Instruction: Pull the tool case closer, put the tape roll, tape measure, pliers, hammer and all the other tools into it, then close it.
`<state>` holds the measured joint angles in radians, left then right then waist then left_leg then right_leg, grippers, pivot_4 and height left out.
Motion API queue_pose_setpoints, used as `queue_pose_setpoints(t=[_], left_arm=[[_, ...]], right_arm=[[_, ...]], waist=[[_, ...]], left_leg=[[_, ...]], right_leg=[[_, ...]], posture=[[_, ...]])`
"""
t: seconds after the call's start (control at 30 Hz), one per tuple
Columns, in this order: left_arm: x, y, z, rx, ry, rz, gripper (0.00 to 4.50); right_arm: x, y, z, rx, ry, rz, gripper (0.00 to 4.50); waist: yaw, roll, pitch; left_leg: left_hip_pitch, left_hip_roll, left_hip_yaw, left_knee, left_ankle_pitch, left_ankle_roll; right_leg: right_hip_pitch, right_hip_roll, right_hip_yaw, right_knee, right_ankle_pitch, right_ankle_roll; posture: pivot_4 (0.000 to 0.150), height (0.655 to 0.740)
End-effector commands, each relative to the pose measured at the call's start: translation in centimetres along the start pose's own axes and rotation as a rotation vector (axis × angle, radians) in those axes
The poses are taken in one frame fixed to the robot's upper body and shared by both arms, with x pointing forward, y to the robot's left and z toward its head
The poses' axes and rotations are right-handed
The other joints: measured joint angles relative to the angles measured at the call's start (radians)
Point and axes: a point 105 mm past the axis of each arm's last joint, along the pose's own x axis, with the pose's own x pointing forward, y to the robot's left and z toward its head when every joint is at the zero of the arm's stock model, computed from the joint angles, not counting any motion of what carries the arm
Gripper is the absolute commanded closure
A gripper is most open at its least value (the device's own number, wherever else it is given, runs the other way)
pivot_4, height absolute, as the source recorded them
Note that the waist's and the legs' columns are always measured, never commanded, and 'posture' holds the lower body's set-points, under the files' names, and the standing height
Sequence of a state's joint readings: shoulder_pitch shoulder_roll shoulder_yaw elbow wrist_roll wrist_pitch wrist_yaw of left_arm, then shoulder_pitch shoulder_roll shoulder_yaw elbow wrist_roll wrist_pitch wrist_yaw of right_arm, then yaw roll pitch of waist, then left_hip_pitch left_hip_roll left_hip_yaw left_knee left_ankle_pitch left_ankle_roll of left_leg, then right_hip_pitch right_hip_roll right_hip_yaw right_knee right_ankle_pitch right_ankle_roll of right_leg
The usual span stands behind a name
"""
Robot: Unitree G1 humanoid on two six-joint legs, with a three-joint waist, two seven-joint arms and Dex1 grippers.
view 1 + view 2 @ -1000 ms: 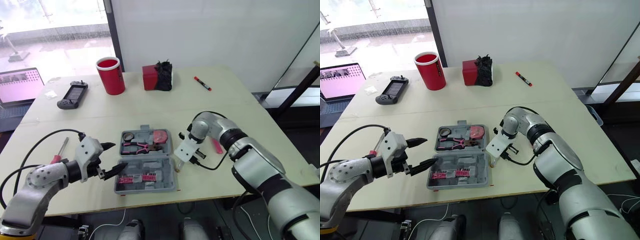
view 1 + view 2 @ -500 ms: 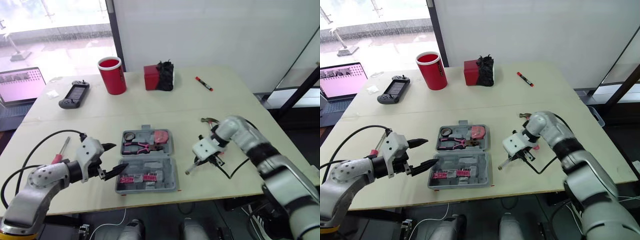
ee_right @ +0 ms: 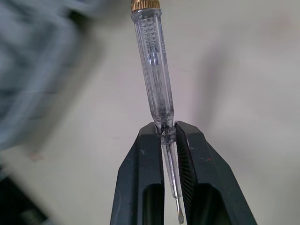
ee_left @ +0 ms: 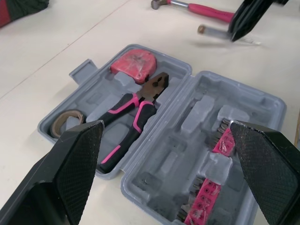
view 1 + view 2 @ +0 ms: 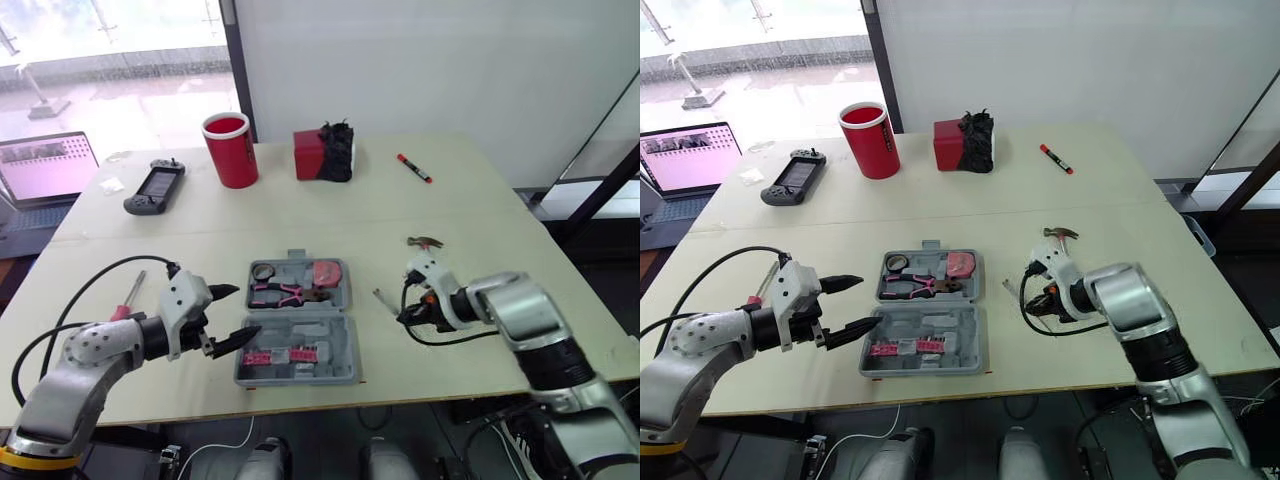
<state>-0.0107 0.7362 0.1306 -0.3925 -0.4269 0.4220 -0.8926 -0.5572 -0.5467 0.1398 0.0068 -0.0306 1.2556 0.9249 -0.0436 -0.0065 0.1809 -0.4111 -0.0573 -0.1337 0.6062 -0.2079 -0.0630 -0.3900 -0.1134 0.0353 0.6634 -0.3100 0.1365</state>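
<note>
Now, right tool (image 3: 162, 130) pinching screwdriver (image 3: 152, 70), case (image 5: 322, 335) open

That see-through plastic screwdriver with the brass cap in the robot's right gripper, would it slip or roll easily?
Probably slippery: the clear plastic screwdriver has a smooth, round barrel, and the right gripper pinches it only at the narrow shaft end. It looks slim and hollow, so likely light. Set on the flat cream table, it might roll.

The open case (image 5: 318, 335) sits mid-desk (image 5: 300, 215) with pliers (image 5: 278, 293) inside, the hammer (image 5: 427, 243) to its right and a screwdriver (image 5: 130, 295) to its left.
</note>
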Motion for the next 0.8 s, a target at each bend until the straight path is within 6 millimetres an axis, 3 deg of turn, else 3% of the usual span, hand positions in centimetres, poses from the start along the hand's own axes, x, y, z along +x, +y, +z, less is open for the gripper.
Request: queue_pose_setpoints(t=[0.03,0.3,0.5,0.6,0.8], left_arm=[[-0.2,0.1,0.9,0.034,-0.026,-0.004,0.00],[-0.3,0.2,1.1,0.041,-0.024,-0.004,0.00],[-0.3,0.2,1.1,0.042,-0.022,-0.008,0.00],[-0.1,0.3,1.1,0.046,-0.024,-0.017,0.00],[-0.4,0.6,1.0,0.048,-0.018,-0.028,0.00]], right_arm=[[0.2,-1.4,0.5,-0.003,-0.032,-0.105,4.47],[1.1,-2.1,-0.1,0.030,-0.038,-0.176,4.47],[0.9,-1.4,-0.1,-0.013,-0.042,-0.151,1.65],[-0.4,-1.8,0.8,-0.072,-0.076,-0.171,0.09],[-2.6,-1.1,2.0,-0.145,-0.181,-0.123,0.03]], waist=[[0.000,0.000,0.000],[-0.001,-0.001,-0.001],[0.000,-0.002,-0.001],[0.001,-0.002,-0.001],[-0.002,-0.002,-0.001]], left_leg=[[0.000,0.000,0.000,0.000,0.000,0.000],[0.001,0.000,0.000,0.001,0.000,0.000],[0.001,0.000,0.000,0.001,0.000,0.000],[0.001,0.000,0.000,0.001,0.000,0.000],[0.001,0.000,0.000,0.001,0.000,0.001]], right_leg=[[0.000,0.000,0.000,0.000,0.000,0.000],[0.002,0.001,0.000,0.000,0.000,0.000],[0.002,0.001,0.000,0.000,0.000,0.000],[0.002,0.000,0.000,0.000,0.000,0.000],[0.001,0.001,0.000,0.000,0.000,0.001]], posture=[[0.150,0.7400],[0.150,0.7400],[0.150,0.7400],[0.150,0.7400],[0.150,0.7400]])
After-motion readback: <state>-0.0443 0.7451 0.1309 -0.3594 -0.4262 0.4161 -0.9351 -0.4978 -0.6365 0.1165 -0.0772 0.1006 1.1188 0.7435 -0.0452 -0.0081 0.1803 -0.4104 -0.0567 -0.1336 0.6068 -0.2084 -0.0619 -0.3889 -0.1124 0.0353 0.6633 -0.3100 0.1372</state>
